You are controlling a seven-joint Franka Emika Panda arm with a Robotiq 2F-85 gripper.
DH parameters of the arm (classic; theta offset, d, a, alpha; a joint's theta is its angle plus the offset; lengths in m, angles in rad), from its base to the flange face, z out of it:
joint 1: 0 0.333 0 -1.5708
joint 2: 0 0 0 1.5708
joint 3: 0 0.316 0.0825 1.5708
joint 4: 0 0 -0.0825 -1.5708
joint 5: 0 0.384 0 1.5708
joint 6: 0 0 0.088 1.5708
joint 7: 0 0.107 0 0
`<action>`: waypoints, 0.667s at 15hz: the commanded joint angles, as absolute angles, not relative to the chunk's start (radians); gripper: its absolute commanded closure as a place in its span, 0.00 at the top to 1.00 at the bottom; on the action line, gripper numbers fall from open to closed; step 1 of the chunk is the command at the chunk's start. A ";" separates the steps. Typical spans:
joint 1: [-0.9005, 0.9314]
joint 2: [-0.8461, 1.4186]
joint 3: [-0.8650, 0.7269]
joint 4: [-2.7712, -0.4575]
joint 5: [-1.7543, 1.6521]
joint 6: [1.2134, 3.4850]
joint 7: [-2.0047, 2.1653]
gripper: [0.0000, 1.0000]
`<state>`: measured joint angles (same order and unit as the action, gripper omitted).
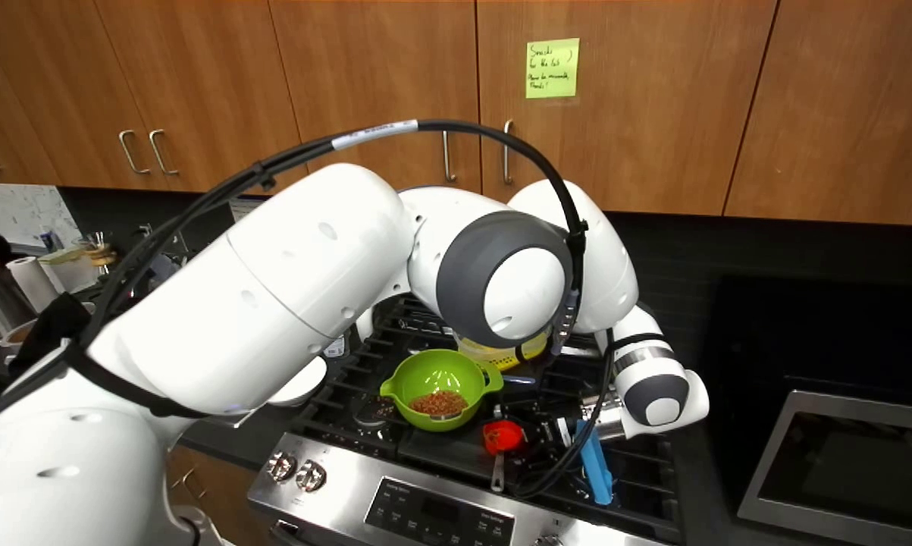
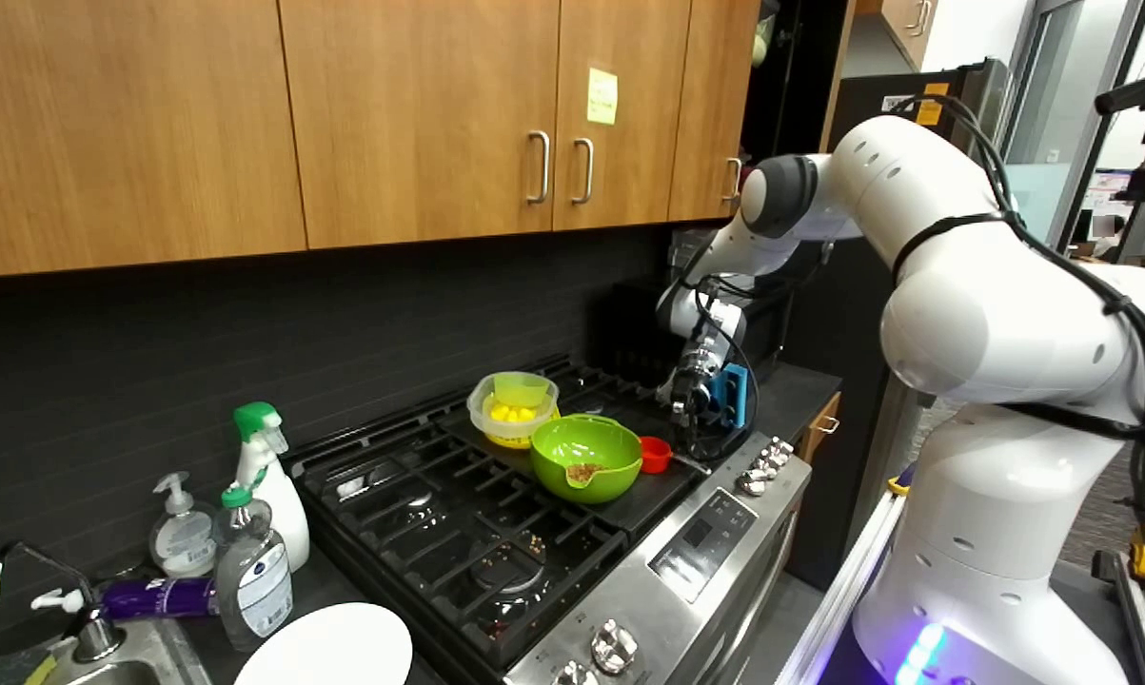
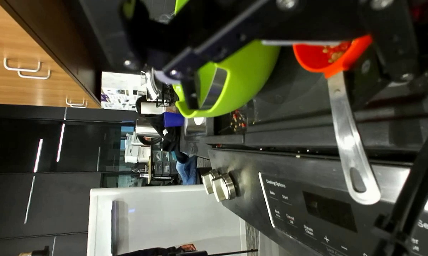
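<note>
Plainly, we saw the gripper point(image 2: 686, 417) low over the stove point(image 2: 648, 609), its jaws spread wide, with the red measuring cup point(image 2: 655, 455) just beside it; whether they touched, we could not tell. The cup sat on the dark griddle point(image 2: 653, 504), held a few reddish bits point(image 3: 336, 51), and pointed its metal handle point(image 3: 349, 135) toward the stove's front, where in the wrist view it overlapped the control panel point(image 3: 313, 220). Near the cup stood a green bowl point(image 1: 437, 371), upright, with reddish-brown flakes point(image 1: 440, 403) in its bottom. Behind the bowl we made out a clear tub point(image 2: 482, 417) with yellow pieces point(image 2: 513, 413) inside, and close to the gripper a blue object point(image 1: 595, 464) that we could not identify. More flakes lay scattered by a burner point(image 2: 510, 563). A white plate point(image 2: 329, 647) rested on the counter point(image 2: 323, 578), near a spray bottle point(image 2: 282, 504). Above, a yellow-green note point(image 1: 552, 70) was stuck to a wooden cabinet door point(image 1: 622, 136).
</note>
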<state>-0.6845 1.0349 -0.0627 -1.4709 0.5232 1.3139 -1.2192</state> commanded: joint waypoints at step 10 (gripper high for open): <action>-0.756 1.103 -0.041 -1.311 0.553 1.242 -1.218 1.00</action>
<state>-0.7203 1.0651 -0.0629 -1.3984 0.5521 1.2967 -1.2094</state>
